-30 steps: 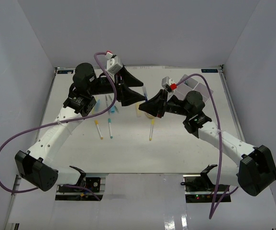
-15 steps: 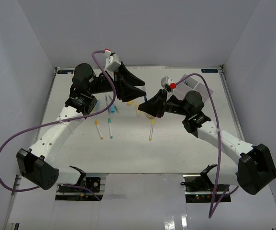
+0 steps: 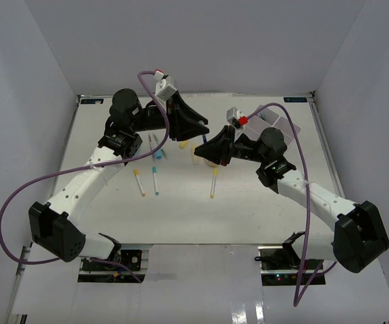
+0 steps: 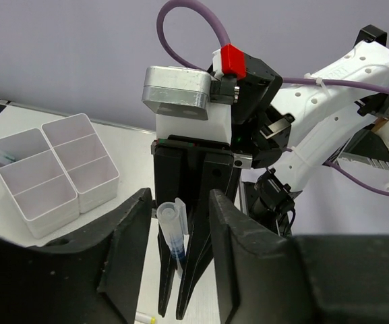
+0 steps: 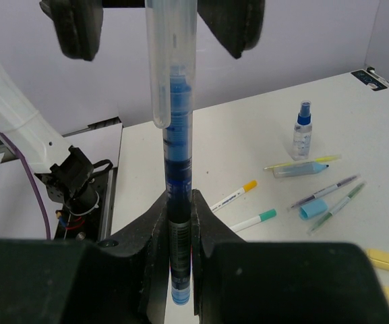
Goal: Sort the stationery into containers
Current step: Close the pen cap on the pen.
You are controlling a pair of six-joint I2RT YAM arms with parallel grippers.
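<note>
One blue pen point(image 5: 179, 135) stands upright in mid-air over the middle of the table as I work both arms from my desk. At left, two thin pens lie side by side on the table point(image 3: 181, 216): a yellow-capped pen point(image 3: 139, 182) and a green-capped pen point(image 3: 155, 179). Next comes the left gripper point(image 3: 195, 132), its jaws part-open and straddling the blue pen's clear cap point(image 5: 170, 61) with a gap on each side. The right gripper point(image 5: 179, 209) is clamped on the pen's lower barrel. Just below it on the table lies a third pen point(image 3: 214, 183), yellow-tipped. At far right sits the white tray point(image 4: 46, 216). My left wrist camera shows it has six cells, one holding a small item.

I judge the blue pen light, stiff and smooth-sided, so apt to slip or swivel in a two-finger pinch. The cap could pull off, so the barrel just under it is the better hold.

My count from the right wrist camera is one held pen, five loose pens, one spray bottle point(image 5: 303, 131), two yellow blocks point(image 5: 383, 258) and two pale blue pieces point(image 5: 311, 210). The arms hide part of the table, so the tally may run short.
</note>
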